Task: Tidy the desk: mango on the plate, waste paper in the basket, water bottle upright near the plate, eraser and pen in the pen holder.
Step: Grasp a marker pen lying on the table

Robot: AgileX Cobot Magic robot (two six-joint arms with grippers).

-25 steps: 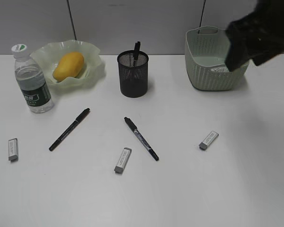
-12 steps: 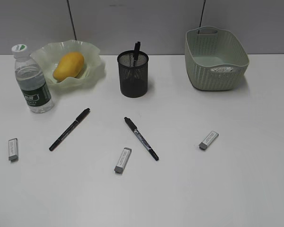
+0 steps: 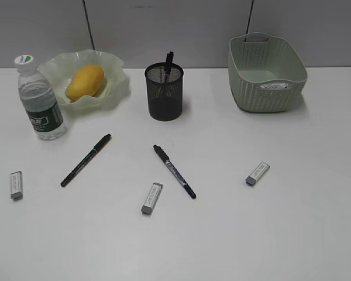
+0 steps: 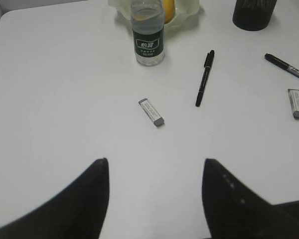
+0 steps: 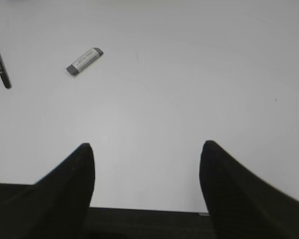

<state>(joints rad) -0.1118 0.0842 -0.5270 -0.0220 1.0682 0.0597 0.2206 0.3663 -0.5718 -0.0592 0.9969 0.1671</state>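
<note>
Mango: lying in plate, back-left corner of desk.
Bottle: upright, just beside plate.
Paper: inside basket, back-right.
Pen holder: back centre, one pen in it.
Left gripper: released, nothing held.
Right gripper: released, nothing held.

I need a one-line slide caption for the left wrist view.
Open left claw above desk, facing eraser, pen and upright bottle.

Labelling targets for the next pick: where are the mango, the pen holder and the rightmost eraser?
mango [image 3: 84,81], exterior view, middle of the fruit.
pen holder [image 3: 164,96], exterior view, front mesh wall.
rightmost eraser [image 3: 257,173], exterior view, middle of its sleeve.
</note>
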